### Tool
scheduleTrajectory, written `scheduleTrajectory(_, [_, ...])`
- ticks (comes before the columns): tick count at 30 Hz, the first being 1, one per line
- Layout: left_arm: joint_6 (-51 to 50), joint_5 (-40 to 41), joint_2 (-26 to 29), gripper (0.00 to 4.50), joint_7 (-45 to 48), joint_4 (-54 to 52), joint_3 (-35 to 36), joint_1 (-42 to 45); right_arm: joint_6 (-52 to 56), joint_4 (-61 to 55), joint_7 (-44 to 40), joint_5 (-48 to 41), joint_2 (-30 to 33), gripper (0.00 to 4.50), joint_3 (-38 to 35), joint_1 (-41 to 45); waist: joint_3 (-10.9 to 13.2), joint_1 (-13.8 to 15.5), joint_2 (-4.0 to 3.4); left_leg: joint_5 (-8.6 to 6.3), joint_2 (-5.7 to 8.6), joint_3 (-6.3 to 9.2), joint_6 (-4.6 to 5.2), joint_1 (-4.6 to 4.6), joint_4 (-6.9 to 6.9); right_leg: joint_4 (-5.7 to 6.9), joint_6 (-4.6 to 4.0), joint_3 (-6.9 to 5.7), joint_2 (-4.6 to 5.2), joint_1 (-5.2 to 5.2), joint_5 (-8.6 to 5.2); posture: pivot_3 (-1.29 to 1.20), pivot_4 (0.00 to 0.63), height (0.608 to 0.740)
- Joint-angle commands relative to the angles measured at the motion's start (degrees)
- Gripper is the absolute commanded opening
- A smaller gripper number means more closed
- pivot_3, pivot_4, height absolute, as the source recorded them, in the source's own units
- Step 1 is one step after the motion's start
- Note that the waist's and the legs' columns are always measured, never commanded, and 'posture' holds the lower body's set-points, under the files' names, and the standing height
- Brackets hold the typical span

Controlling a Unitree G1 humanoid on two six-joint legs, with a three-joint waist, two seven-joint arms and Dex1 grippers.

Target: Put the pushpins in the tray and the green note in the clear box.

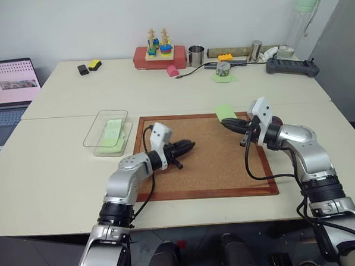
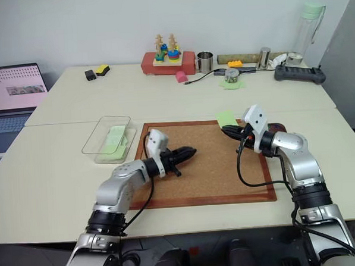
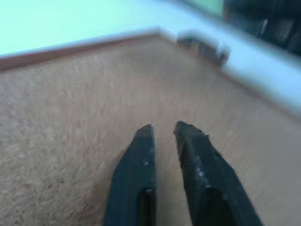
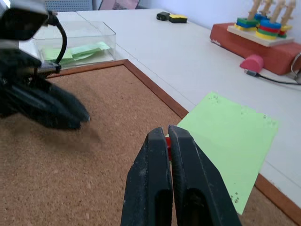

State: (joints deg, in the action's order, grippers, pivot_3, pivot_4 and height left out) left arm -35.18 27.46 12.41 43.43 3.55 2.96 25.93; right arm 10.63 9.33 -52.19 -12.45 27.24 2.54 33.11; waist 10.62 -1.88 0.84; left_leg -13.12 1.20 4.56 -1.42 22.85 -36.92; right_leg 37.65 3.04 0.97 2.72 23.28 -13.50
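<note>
A pale wall (image 1: 100, 18) stands behind two adjoining cream tables (image 1: 60, 169).

No text, label, brand, number or sign can be read here. The laptop screen (image 1: 11, 82) at the far left shows a pink page with rows of marks too small to make out, and the items along the back of the surface (image 1: 66, 174) carry no legible lettering.

Right gripper (image 4: 164, 136) jaws closed; left gripper (image 3: 164, 134) jaws apparently slightly parted.
</note>
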Motion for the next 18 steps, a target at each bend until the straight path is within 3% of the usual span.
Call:
scheduleTrajectory(1, [-9.1, 12.4, -3.5, 1.86, -5.0, -7.4, 6.8, -0.3, -5.8, -4.1, -0.3, 2.0, 1.5, 0.0, 0.6, 0.5, 0.0, 0.1, 0.01, 0.0, 0.0, 0.0, 0.0, 0.0, -0.01, 0.0, 0.0, -0.01, 0.06, -0.01, 0.0, 0.0, 0.15, 0.74])
scheduleTrajectory(5, [-13.3, 18.9, -6.7, 2.71, -9.0, -8.3, 9.9, 1.2, -10.7, -4.7, -0.6, 4.0, 2.1, 0.0, 1.8, 0.9, 0.0, 0.2, 0.07, 0.01, 0.1, -0.08, -0.01, -0.01, -0.06, -0.05, 0.04, -0.01, 0.21, -0.08, -0.02, 0.0, 0.15, 0.74])
scheduleTrajectory(11, [-13.5, 20.9, -8.5, 3.9, -10.7, -5.3, 9.4, 4.2, -18.0, -5.5, 0.1, 6.3, 1.8, 0.0, 3.0, 1.5, 0.1, 0.2, 0.12, 0.03, 0.19, -0.11, -0.04, -0.01, -0.04, -0.12, 0.03, -0.01, 0.17, -0.09, -0.01, 0.0, 0.15, 0.74])
scheduleTrajectory(18, [-12.2, 20.5, -10.0, 3.9, -10.0, -3.5, 7.2, 6.0, -21.4, -7.1, -0.5, 8.0, 2.5, 0.0, 4.8, 0.0, 0.1, 0.2, 0.12, 0.03, 0.2, -0.14, -0.05, 0.04, 0.03, -0.38, -0.02, -0.01, 0.16, -0.1, 0.02, 0.0, 0.15, 0.74])
